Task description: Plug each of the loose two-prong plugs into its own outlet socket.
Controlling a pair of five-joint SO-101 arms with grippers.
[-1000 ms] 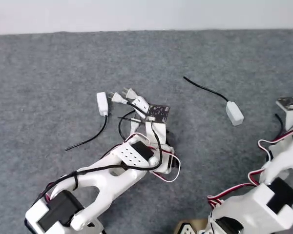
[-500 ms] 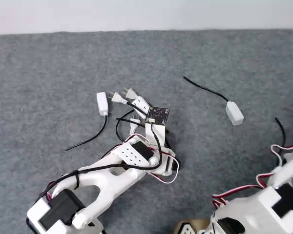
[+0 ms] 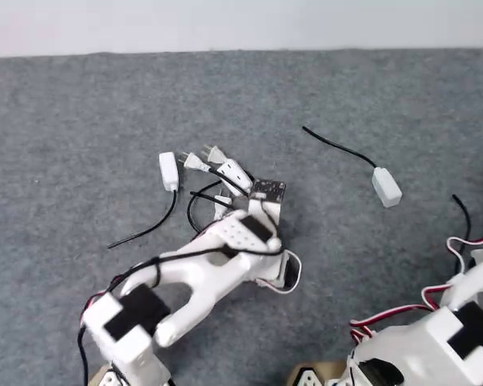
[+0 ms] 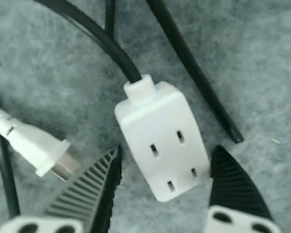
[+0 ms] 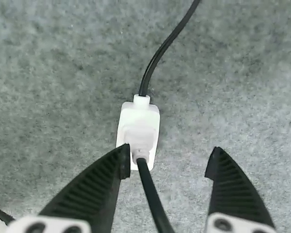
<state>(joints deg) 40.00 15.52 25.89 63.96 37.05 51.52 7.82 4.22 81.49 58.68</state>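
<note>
Two sets of black jaws stand apart over the grey carpeted table (image 3: 80, 121). Through the left wrist camera I see the left gripper (image 4: 167, 150) spread either side of a white outlet socket (image 4: 160, 138), not clamped on it. I count four slots on its face, and its black cord (image 4: 102, 43) leaves the far end. One white plug (image 4: 31, 143) lies just beside it. The right gripper (image 5: 169, 155) is spread wide over a second socket (image 5: 138, 128). From above I count two bare-pronged plugs side by side, a first plug (image 3: 196, 162) and a second plug (image 3: 216, 153), with a white block (image 3: 168, 170) just beside them. I cannot tell whether that block is the one under the left gripper.
</note>
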